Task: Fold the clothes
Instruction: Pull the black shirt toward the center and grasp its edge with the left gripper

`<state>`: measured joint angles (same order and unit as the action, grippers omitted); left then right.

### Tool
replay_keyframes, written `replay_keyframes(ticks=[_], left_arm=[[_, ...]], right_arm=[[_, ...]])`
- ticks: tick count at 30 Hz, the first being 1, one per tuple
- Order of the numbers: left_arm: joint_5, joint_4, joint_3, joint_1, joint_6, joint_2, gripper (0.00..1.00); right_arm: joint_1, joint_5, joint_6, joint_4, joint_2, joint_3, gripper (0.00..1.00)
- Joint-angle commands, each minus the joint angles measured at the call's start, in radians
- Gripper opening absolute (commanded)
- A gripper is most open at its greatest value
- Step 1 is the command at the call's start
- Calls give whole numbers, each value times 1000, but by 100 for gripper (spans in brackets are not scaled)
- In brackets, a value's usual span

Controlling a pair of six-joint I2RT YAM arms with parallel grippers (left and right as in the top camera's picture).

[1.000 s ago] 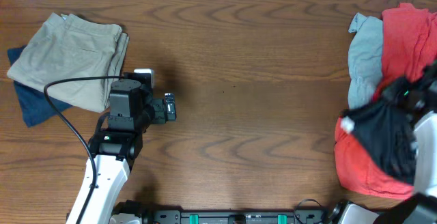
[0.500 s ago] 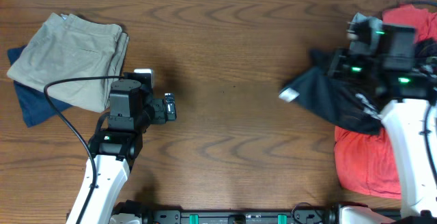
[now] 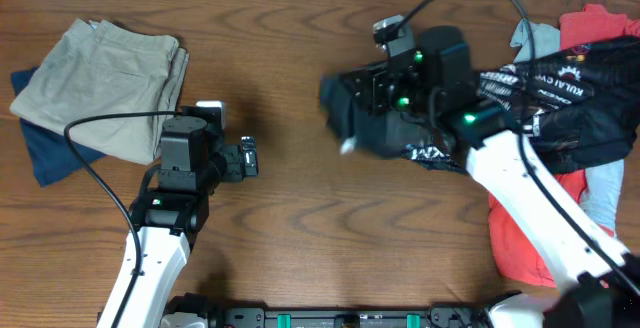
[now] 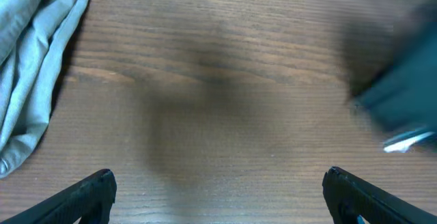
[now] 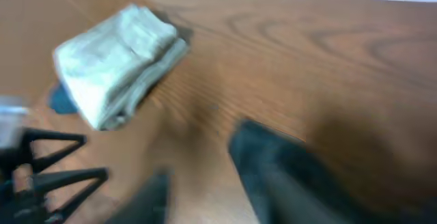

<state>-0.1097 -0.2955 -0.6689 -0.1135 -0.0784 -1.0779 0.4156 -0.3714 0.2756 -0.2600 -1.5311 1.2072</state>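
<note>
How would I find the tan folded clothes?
Look at the wooden table, at its far left corner. The tan folded clothes lie there on a dark blue piece. They alone are neat and flat; the red clothes and black shirt on the right are jumbled.

My left arm point(image 3: 150, 238) rises from 6 o'clock in the overhead view, on the left side, and its wrist turns toward 3 o'clock. My left gripper point(image 3: 248, 158) points to 3 o'clock, and its fingers point(image 4: 92, 191) stand wide apart. My right arm point(image 3: 530, 188) stretches from the 5 o'clock corner toward 11 o'clock, almost fully extended. My right gripper point(image 3: 355, 103) is at its end, near 12 o'clock. My right wrist view is blurred, so I cannot tell how its jaws stand.
</note>
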Motion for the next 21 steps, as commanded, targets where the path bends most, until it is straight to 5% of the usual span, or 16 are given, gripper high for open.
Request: replay_keyframes(ticks=[1,8,13,21], left_arm=[[-11,-3,-23,-4,-8,5,98],[-53,37,-23,-4,-17,5,98],[-145,128,-23,-4,-172,-17,98],[-270,205,-23,-56,-238,-197,98]], right_arm=[[-29,109,-8,-13,-21,6,99],[-182,144,-6,-114,-17,6,99],[-318,164,10,-254,-18,6,99],[-476,161,12,-427,-18,6,99]])
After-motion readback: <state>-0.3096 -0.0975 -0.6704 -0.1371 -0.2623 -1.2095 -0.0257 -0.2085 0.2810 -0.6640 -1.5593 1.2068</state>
